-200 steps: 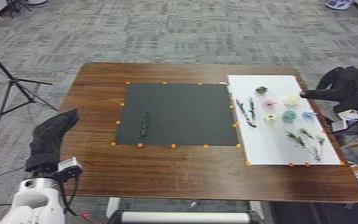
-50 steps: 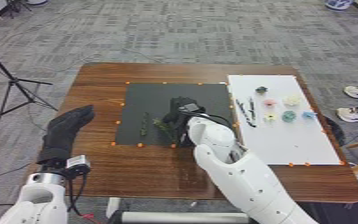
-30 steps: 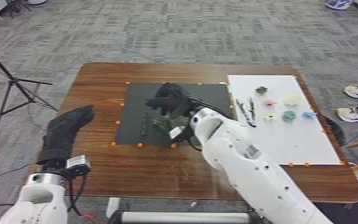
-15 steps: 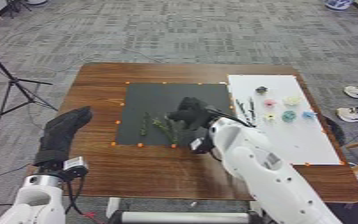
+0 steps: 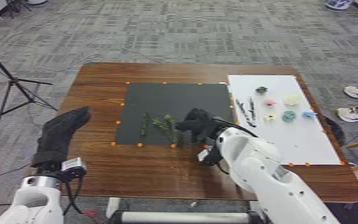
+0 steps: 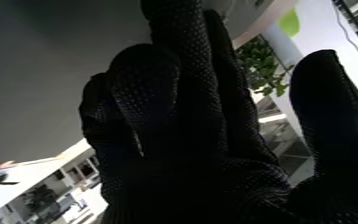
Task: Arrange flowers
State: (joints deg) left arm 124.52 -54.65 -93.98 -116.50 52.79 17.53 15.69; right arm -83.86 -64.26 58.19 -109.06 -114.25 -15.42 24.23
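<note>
The slim green stem (image 5: 144, 124) lies lengthwise on the left part of the dark rectangular mat (image 5: 175, 97), and just beside it, to the right, are the leafy green sprigs (image 5: 170, 129), their tops spread a little apart. I judge the step in hand to be the laying of greenery, with this small group probably down and the blooms to follow.

Next to the sprigs, over the mat's near right part, is the black-gloved right hand (image 5: 199, 125). In the wrist view its fingers are extended and the thumb stands well off from them — a wide, empty hand, as far as I can see.

Beyond it, the white rectangular board (image 5: 291, 145) bears the dark slender twigs (image 5: 246, 112), the pink flower (image 5: 270, 102), the cream flower (image 5: 292, 100), the small yellow flower (image 5: 270, 117), the teal flower (image 5: 289, 116), the light blue flower (image 5: 309, 115) and the dark green rosette (image 5: 262, 90). The next move likely calls for a lift clear of the sprigs, then a light pinch on a twig or bloom; the teal and light blue flowers sit close, so a broad grasp might nudge both.

The white right arm (image 5: 269, 172) crosses the board's near left corner — low travel there could brush things. The black-gloved left hand (image 5: 62, 131), fingers straight, is off the mat's left side, out of the way.
</note>
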